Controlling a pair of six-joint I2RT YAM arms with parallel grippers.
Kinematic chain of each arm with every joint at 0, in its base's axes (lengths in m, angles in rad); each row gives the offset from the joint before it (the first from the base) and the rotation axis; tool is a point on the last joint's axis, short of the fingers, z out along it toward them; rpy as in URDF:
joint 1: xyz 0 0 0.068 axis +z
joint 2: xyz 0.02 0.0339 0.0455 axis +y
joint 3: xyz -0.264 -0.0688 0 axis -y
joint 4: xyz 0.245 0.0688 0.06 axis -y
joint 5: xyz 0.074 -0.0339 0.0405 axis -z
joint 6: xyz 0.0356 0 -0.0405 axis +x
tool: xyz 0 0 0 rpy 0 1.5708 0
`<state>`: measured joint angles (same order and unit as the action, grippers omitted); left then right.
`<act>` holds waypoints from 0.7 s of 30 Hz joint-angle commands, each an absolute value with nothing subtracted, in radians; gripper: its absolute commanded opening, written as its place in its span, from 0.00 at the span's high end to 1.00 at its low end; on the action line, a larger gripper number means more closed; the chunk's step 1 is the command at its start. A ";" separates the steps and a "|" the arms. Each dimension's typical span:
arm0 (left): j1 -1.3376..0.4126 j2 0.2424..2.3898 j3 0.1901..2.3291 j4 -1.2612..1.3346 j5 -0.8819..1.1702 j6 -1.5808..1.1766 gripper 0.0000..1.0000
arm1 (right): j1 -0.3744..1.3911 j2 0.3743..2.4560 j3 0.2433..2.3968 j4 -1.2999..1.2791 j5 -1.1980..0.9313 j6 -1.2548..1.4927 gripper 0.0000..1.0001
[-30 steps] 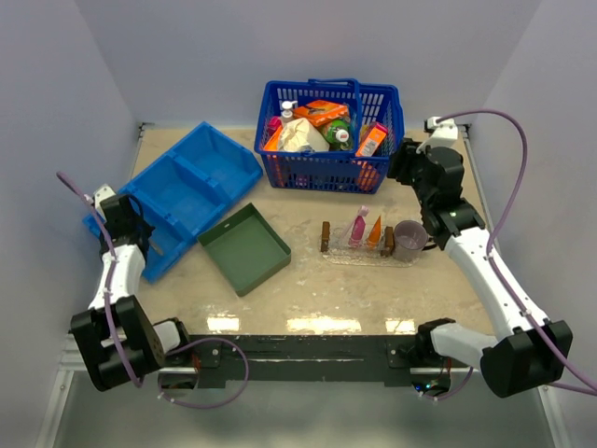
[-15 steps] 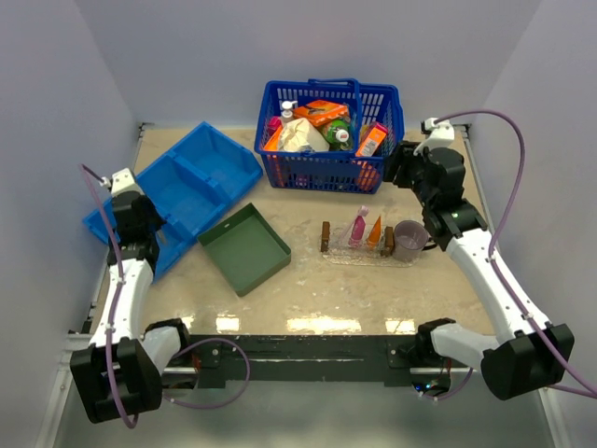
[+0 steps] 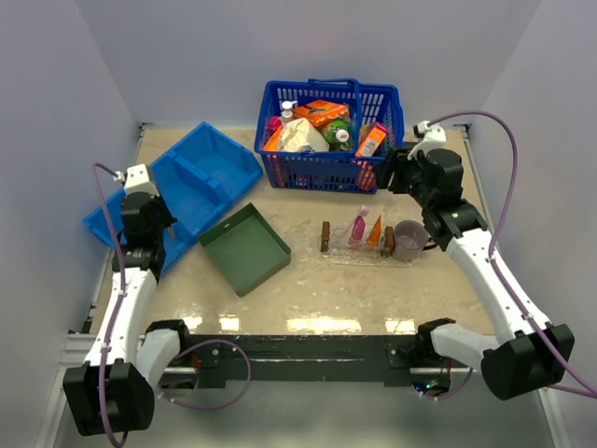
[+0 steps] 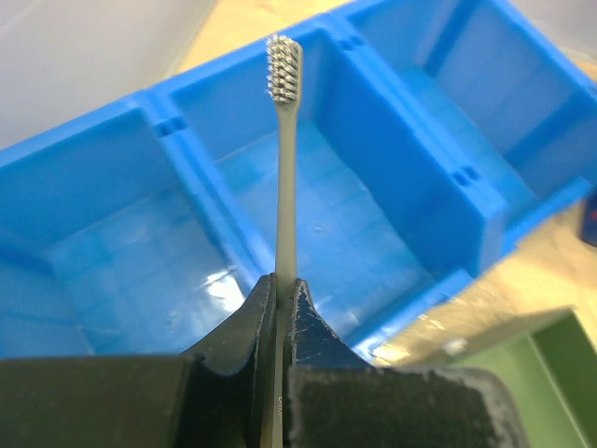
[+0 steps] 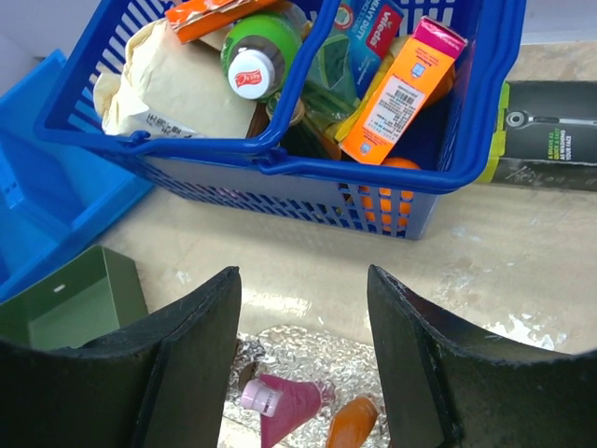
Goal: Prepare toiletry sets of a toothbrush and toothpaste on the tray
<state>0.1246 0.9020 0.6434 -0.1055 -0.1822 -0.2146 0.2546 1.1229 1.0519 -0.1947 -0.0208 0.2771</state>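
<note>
My left gripper is shut on the thin grey handle of a toothbrush. The brush stands straight out from the jaws, bristles at the far end, above the blue divided bin. From above, the left gripper hangs over that bin's left part. The clear tray with wooden end handles holds a pink tube and an orange tube. My right gripper is open and empty, above and behind the tray. Its wrist view shows the pink tube, the orange tube and the tray between the jaws.
A blue basket full of groceries stands at the back, close in front of the right gripper. A dark green square tray lies left of centre. A purple mug stands at the clear tray's right end. A black box lies right of the basket.
My left arm has swung right and toward the back over the blue bin. The right arm has barely moved.
</note>
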 commanded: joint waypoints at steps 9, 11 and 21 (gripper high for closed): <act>-0.113 0.925 0.721 0.089 -0.010 -0.115 1.00 | 0.342 1.138 1.129 -0.184 -0.201 0.262 0.41; -0.139 0.937 0.726 0.133 0.064 -0.118 1.00 | 0.388 1.150 1.149 -0.189 -0.187 0.253 0.41; -0.270 0.992 0.713 0.248 0.454 -0.143 1.00 | 0.471 1.239 1.187 -0.057 -0.386 0.354 0.36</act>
